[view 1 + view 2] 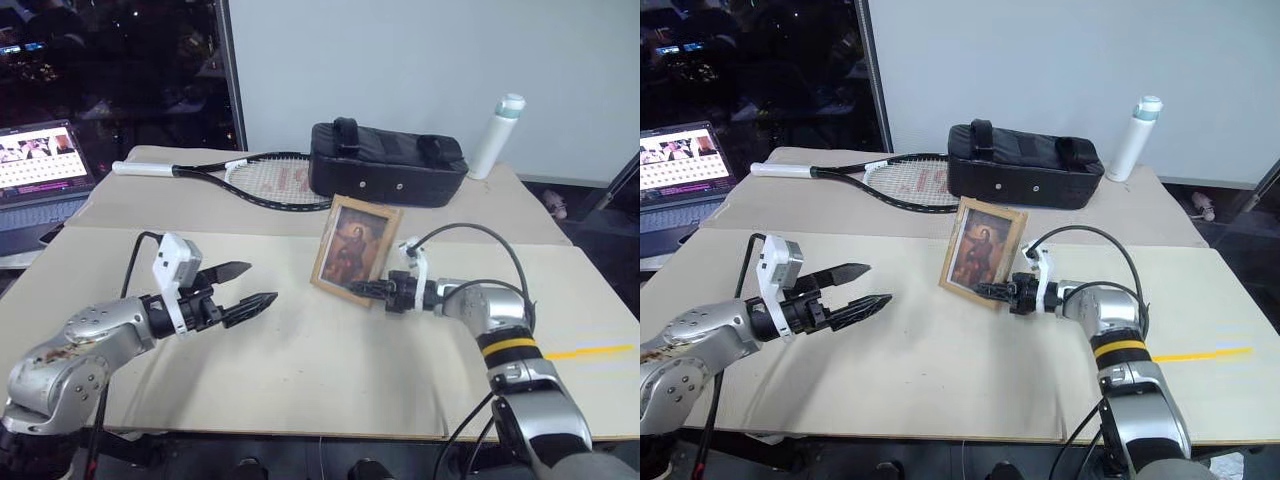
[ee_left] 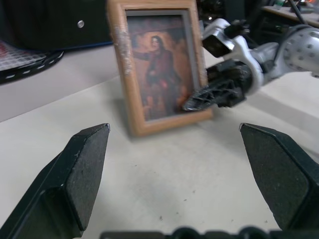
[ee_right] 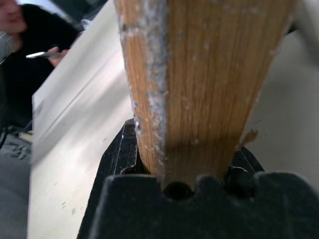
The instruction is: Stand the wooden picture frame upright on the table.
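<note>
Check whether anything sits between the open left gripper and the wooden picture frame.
Nothing visible does. Bare table lies between the left gripper and the wooden picture frame. The right gripper grips the frame's right edge near the lower corner.

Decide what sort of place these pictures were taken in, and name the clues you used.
Probably an indoor lab or workroom set up for robot trials: plain beige tables pushed together, an open laptop to one side, and unrelated props laid out, a racket, a black bag, a bottle.

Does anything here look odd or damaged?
Only slightly: the wooden picture frame has a pale, scuffed patch along one side edge, and it leans back while the right gripper pinches its lower corner. Nothing is spilled.
</note>
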{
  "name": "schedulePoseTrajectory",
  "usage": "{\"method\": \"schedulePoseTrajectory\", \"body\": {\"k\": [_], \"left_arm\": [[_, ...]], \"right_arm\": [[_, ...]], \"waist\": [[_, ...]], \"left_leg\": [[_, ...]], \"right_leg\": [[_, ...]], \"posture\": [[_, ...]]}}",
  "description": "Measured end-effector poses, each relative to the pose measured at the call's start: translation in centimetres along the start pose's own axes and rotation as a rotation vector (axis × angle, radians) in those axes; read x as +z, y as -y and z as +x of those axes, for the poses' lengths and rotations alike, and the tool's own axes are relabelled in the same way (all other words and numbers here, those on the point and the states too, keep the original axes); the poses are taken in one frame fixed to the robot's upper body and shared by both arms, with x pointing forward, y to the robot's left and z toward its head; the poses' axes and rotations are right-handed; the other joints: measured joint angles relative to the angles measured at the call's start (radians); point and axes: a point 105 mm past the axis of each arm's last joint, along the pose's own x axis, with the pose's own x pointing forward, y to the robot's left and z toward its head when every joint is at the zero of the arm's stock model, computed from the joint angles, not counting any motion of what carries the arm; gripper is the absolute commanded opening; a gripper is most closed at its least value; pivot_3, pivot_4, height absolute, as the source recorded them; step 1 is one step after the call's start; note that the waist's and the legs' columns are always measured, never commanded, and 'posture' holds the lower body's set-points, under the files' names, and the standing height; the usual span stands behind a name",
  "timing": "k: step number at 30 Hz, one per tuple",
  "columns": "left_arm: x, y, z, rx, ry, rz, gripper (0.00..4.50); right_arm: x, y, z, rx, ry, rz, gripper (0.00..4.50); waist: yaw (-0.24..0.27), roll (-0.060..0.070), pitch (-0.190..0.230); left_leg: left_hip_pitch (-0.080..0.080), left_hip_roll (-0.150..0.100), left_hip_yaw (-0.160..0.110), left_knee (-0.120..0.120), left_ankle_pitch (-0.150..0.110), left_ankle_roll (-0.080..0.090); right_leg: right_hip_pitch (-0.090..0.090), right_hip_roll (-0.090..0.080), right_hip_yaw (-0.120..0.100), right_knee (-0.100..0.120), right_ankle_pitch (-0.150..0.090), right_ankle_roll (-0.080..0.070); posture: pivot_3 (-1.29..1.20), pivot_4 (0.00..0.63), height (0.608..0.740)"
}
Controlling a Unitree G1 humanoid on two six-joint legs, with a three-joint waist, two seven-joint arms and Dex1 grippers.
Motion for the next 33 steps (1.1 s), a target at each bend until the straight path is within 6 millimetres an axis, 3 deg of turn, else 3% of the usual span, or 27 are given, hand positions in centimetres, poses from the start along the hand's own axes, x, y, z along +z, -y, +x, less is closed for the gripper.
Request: {"method": "schedulePoseTrajectory", "body": {"k": [7,8,10,11,15,19,24,28,33], "left_arm": [[0.3,0.1,0.5,-0.031,0.002,0.015,4.5],[0.4,0.3,1.0,-0.052,0.0,0.019,4.5],[0.6,0.1,1.2,-0.051,0.003,0.026,4.5],[0.7,0.0,1.4,-0.053,0.001,0.031,4.5],[0.2,-0.2,1.7,-0.067,-0.012,0.019,4.5],[-0.1,-0.6,1.7,-0.062,-0.001,-0.007,4.5],[-1.9,-1.8,0.4,0.013,-0.012,-0.025,4.5],[-4.5,-2.5,-0.3,0.078,-0.05,-0.057,4.5],[-7.0,-2.8,-0.5,0.132,-0.134,-0.019,4.5]], "right_arm": [[-1.2,-0.4,0.0,-0.008,-0.043,-0.067,1.22],[-1.5,-0.4,0.0,-0.015,-0.06,-0.097,2.25],[-2.3,-0.4,0.1,-0.007,-0.084,-0.084,2.76],[-2.7,-0.5,0.2,0.001,-0.09,-0.075,3.22],[-2.3,-1.0,-0.3,0.015,-0.099,-0.101,4.46],[-2.7,-1.4,-2.0,0.014,-0.099,-0.092,4.46],[-3.8,-1.3,-6.4,-0.043,-0.144,-0.148,4.46],[-3.8,-1.6,-10.4,-0.064,-0.213,-0.319,4.46],[-2.8,-1.8,-13.4,-0.165,-0.173,-0.54,4.46]], "waist": [[-0.002,0.0,0.0],[-0.002,0.0,0.0],[-0.001,0.0,0.0],[0.0,0.0,0.0],[0.001,0.0,0.0],[0.006,0.0,0.0],[0.006,0.0,0.0],[0.003,0.0,0.0],[0.001,0.0,0.0]], "left_leg": [[0.0,0.0,0.0,-0.001,0.0,0.0],[0.0,0.0,0.0,0.0,0.0,0.0],[0.0,0.0,0.0,0.0,0.0,0.0],[0.0,0.0,0.0,0.0,0.0,0.0],[0.0,0.0,0.0,0.0,0.0,0.0],[-0.001,0.0,0.0,0.0,0.0,0.0],[-0.001,0.0,0.0,0.0,0.0,0.0],[0.0,0.0,0.0,0.0,0.0,0.0],[0.002,0.0,0.0,0.0,0.0,0.0]], "right_leg": [[0.0,0.0,0.0,0.0,0.0,0.0],[0.0,0.0,0.0,0.0,0.0,0.0],[0.0,0.0,0.0,0.0,0.0,0.0],[0.0,0.0,0.0,0.0,0.0,0.0],[0.0,0.0,0.0,0.0,0.0,0.0],[0.0,0.0,0.0,0.0,0.0,0.0],[0.0,0.0,0.0,-0.001,0.0,0.0],[0.0,0.0,0.0,0.0,0.0,0.0],[0.002,0.0,0.0,-0.001,0.0,0.001]], "posture": [[0.0,0.15,0.676],[0.0,0.15,0.676],[0.0,0.15,0.676],[0.0,0.15,0.676],[0.0,0.15,0.676],[0.0,0.15,0.676],[0.0,0.15,0.676],[0.0,0.15,0.676],[0.0,0.15,0.676]]}}
